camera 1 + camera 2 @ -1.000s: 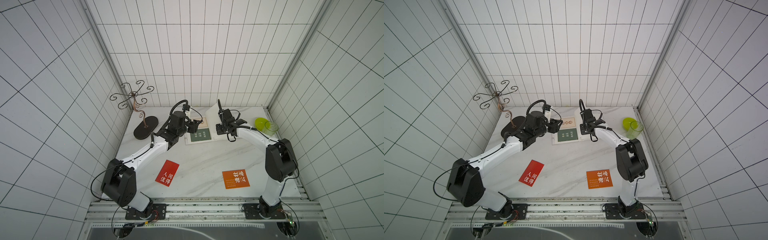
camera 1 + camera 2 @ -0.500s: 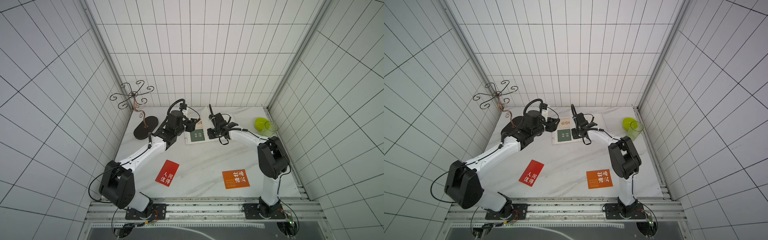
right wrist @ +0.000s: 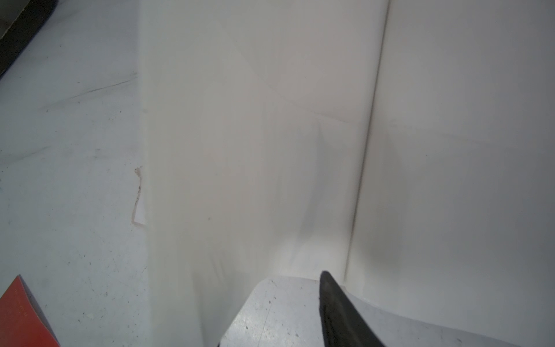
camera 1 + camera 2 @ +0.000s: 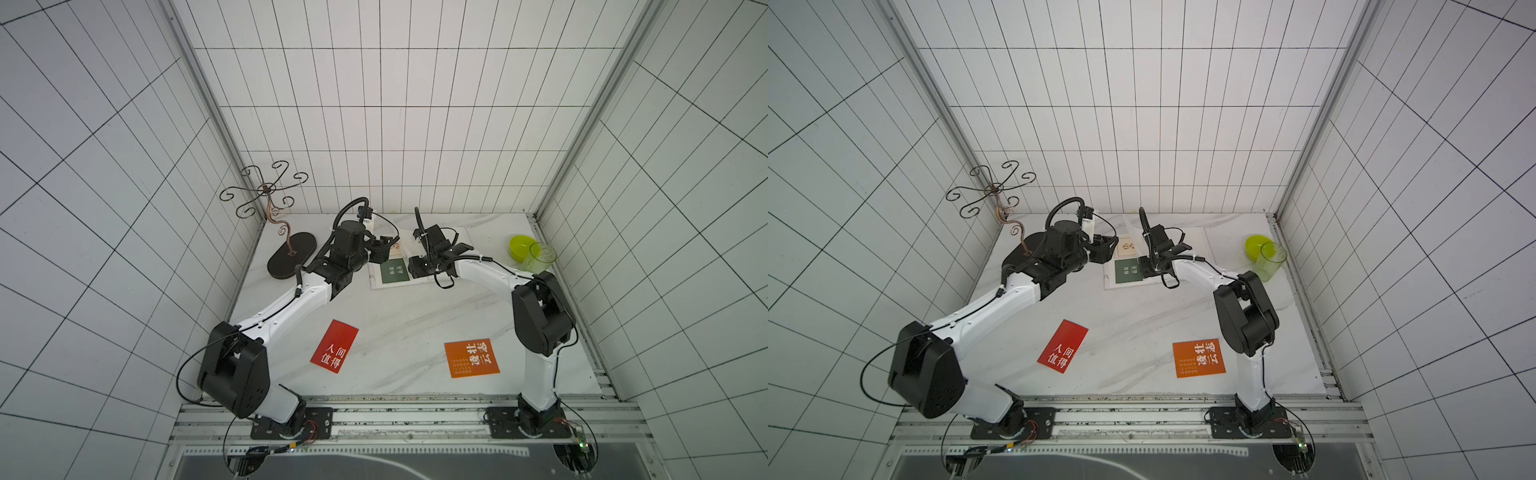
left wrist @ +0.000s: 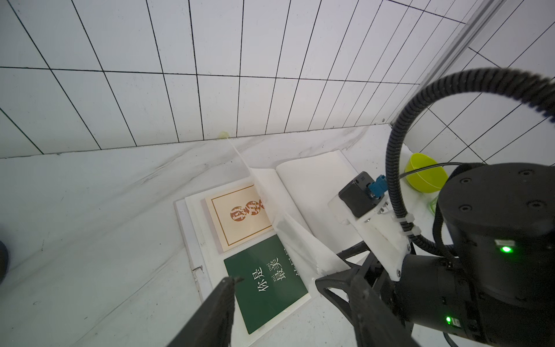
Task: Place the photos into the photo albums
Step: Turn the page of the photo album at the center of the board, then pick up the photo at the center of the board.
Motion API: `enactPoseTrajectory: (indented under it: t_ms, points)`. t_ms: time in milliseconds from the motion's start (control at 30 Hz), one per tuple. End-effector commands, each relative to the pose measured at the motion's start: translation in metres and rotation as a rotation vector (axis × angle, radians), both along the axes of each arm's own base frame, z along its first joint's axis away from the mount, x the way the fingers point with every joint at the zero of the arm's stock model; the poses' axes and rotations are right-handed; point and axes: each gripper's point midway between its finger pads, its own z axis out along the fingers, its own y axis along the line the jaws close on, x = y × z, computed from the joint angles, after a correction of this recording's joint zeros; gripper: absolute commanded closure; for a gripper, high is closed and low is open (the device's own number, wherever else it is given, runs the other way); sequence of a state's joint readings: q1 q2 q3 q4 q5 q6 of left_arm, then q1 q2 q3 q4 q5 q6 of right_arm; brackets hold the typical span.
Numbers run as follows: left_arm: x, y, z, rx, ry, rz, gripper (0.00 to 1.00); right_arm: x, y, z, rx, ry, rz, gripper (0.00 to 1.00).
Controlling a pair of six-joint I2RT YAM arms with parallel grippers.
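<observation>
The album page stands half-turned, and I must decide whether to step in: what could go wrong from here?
1. The lifted page leans above the album with the right gripper open at its corner; it may flop back or crease.
2. The left gripper hangs open well above the dark green card; the falling page could land on it, or it could nudge that card askew if lowered.

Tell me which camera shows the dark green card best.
The left wrist view: the dark green card is large, its characters legible, lying on the album page. In both top views the card is small and far. The right wrist view misses it.
</observation>
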State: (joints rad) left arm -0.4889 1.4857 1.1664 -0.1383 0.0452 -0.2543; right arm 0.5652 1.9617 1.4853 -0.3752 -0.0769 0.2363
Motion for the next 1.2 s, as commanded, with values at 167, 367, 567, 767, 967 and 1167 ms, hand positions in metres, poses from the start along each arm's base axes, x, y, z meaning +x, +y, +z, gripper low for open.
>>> enactPoseTrajectory:
  t_ms: [167,367,567,767,967,1167]
  points:
    - [-0.003,0.007,0.011,-0.01,-0.022,0.02,0.38,-0.003,0.062,0.02,0.281,0.051,0.15,0.49]
    - [-0.002,0.012,0.011,-0.003,-0.027,0.037,0.38,-0.008,0.088,0.017,0.434,0.125,0.195,0.49]
    - [-0.002,0.012,0.011,-0.007,-0.024,0.037,0.38,-0.007,0.095,0.018,0.467,0.14,0.216,0.49]
    - [-0.003,0.015,0.006,-0.001,0.004,0.049,0.38,-0.012,0.1,0.022,0.495,0.16,0.24,0.49]
    - [-0.031,0.041,-0.033,-0.04,0.222,0.096,0.39,-0.026,0.108,0.032,0.508,0.159,0.286,0.49]
    - [-0.096,0.076,-0.086,0.016,0.5,0.178,0.39,-0.052,0.133,0.031,0.521,0.195,0.377,0.5]
